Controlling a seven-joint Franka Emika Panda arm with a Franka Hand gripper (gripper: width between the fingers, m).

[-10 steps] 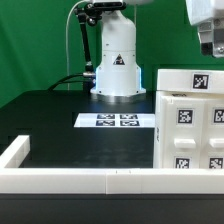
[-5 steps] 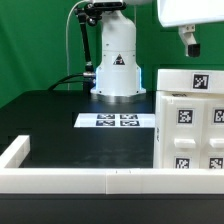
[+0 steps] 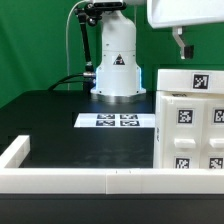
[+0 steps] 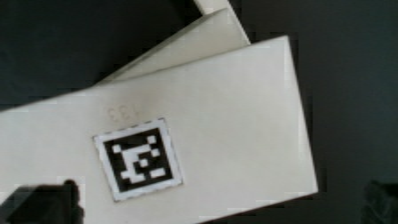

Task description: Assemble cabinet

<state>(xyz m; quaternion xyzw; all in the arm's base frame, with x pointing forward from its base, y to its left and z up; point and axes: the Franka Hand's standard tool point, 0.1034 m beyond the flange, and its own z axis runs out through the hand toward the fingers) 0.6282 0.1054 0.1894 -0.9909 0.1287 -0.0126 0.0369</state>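
The cabinet (image 3: 190, 125) is a large white boxy body with black-and-white tags. It stands on the black table at the exterior view's right, partly cut off by the frame edge. My gripper (image 3: 200, 47) hangs above its top, apart from it, and one dark finger (image 3: 184, 46) shows. In the wrist view the cabinet's white top face (image 4: 214, 110) with one tag fills much of the picture. My gripper (image 4: 210, 205) is open and empty there, with dark fingertips (image 4: 45, 200) at both lower corners, wide apart.
The marker board (image 3: 118, 121) lies flat in front of the white robot base (image 3: 117, 65). A long low white border rail (image 3: 80, 181) runs along the table's near edge and turns up at the exterior view's left. A green wall is behind.
My gripper has turned almost in place above the cabinet's top. The cabinet has not moved.
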